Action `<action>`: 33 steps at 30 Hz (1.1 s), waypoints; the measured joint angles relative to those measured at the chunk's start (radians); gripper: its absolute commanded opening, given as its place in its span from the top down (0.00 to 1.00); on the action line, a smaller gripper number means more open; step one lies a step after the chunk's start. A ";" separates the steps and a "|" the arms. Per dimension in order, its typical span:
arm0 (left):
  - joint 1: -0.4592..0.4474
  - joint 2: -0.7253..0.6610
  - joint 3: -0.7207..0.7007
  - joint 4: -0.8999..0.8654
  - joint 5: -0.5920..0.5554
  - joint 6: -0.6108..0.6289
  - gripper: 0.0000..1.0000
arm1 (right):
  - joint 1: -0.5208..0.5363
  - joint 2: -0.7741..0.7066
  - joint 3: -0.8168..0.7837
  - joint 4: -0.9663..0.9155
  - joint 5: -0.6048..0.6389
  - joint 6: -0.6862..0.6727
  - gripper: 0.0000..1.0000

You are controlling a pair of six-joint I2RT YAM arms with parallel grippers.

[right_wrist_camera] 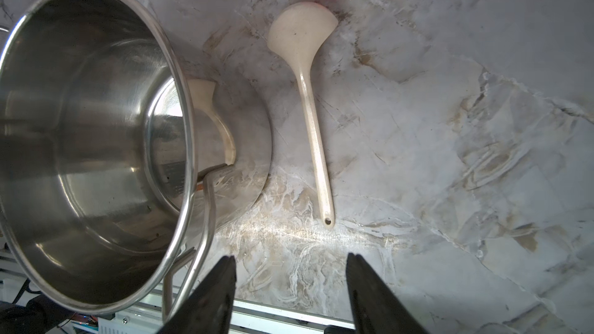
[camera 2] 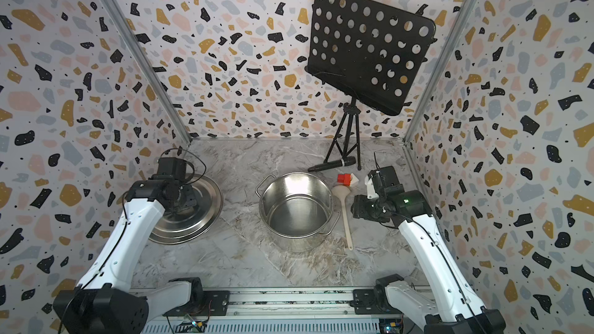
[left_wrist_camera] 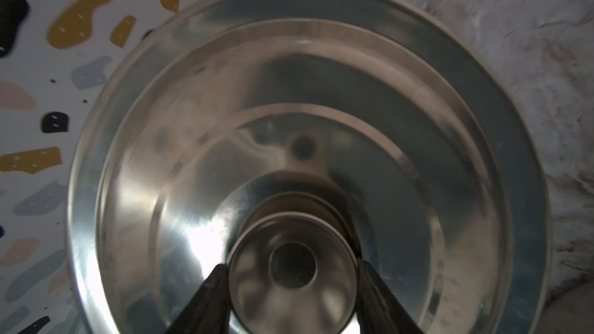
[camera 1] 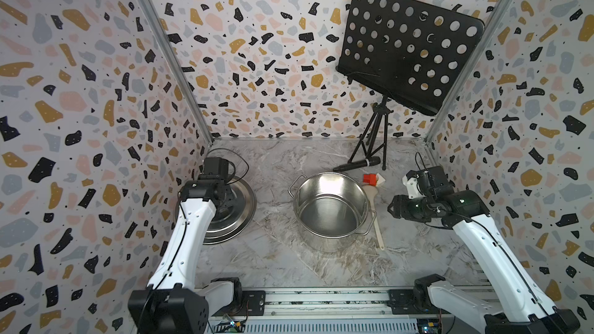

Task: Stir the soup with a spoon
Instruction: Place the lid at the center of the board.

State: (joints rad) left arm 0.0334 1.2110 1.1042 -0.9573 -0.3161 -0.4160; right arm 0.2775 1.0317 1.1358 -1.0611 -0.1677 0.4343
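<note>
Right of the pot: spoon (camera 1: 369, 191) lies flat on the marble table (camera 1: 276, 252), just beside the pot (camera 1: 308, 200) without touching it. Its bowl points to the far side and its handle to the near side. It is apart from both claws.
Left claw (left_wrist_camera: 291, 268): fingers (left_wrist_camera: 212, 293) press on both sides of the knob (left_wrist_camera: 257, 297) of the steel lid (left_wrist_camera: 321, 59), clamped on it. The lid is at the left of the table, well apart from the pot.
Right claw (right_wrist_camera: 291, 271): fingers (right_wrist_camera: 221, 284) spread apart with nothing between them. It hovers over bare table by the pot's near-right side and touches nothing.
Pot: upright mid-table, uncovered, inside shiny steel.
Far side: red and white blocks (camera 1: 371, 178) sit just beyond the spoon's bowl. A black microphone (camera 1: 356, 163) lies at the foot of the music stand (camera 1: 408, 49).
</note>
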 measured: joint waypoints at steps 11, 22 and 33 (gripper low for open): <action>0.048 0.273 -0.087 0.304 0.071 -0.018 0.74 | 0.000 0.038 -0.016 0.027 -0.018 -0.012 0.40; 0.085 0.476 -0.083 0.431 0.182 -0.023 0.69 | 0.000 0.039 -0.071 0.045 0.005 0.003 0.40; 0.092 0.492 -0.065 0.433 0.197 -0.030 0.00 | 0.000 0.041 -0.183 0.109 -0.002 -0.001 0.37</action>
State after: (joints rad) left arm 0.1257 1.7035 1.0393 -0.5243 -0.1188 -0.4461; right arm 0.2775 1.0725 0.9527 -0.9524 -0.1696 0.4335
